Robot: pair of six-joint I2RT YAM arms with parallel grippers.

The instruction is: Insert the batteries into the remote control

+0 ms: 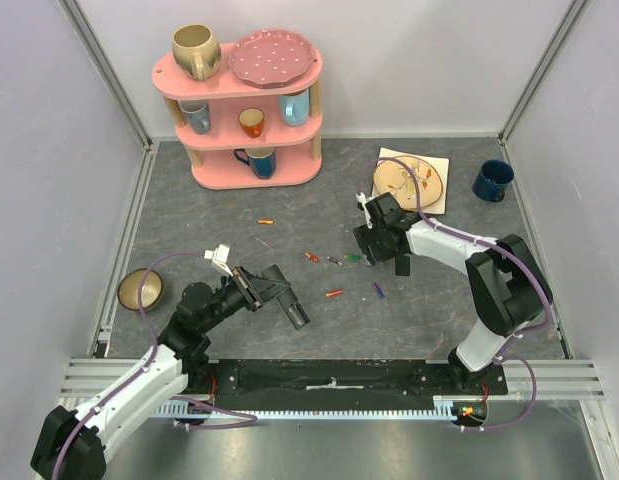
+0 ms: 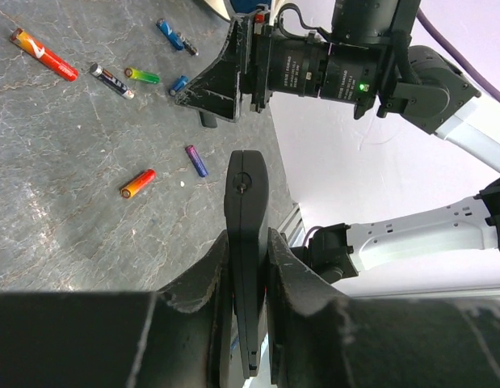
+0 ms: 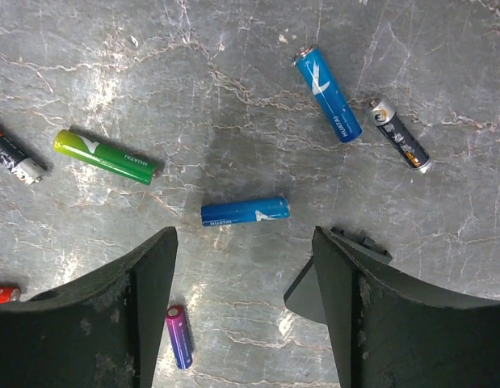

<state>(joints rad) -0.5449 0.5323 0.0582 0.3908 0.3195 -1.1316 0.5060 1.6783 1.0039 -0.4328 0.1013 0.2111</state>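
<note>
My left gripper (image 1: 272, 285) is shut on the black remote control (image 1: 289, 300) and holds it above the table; in the left wrist view the remote (image 2: 246, 194) stands on edge between the fingers (image 2: 302, 283). Several batteries lie loose on the table mid-right. My right gripper (image 1: 381, 255) hovers open just over them. In the right wrist view a blue battery (image 3: 245, 211) lies just ahead of the open gripper (image 3: 243, 242). A green one (image 3: 104, 157), another blue (image 3: 327, 94), a dark one (image 3: 401, 136) and a purple one (image 3: 178, 335) lie around it.
A small flat black piece (image 3: 346, 242) lies partly hidden by my right finger. An orange battery (image 1: 266, 221) lies apart, further back. A pink shelf with mugs (image 1: 251, 110), a plate on a board (image 1: 410, 180), a blue mug (image 1: 492, 180) and a bowl (image 1: 141, 289) ring the area.
</note>
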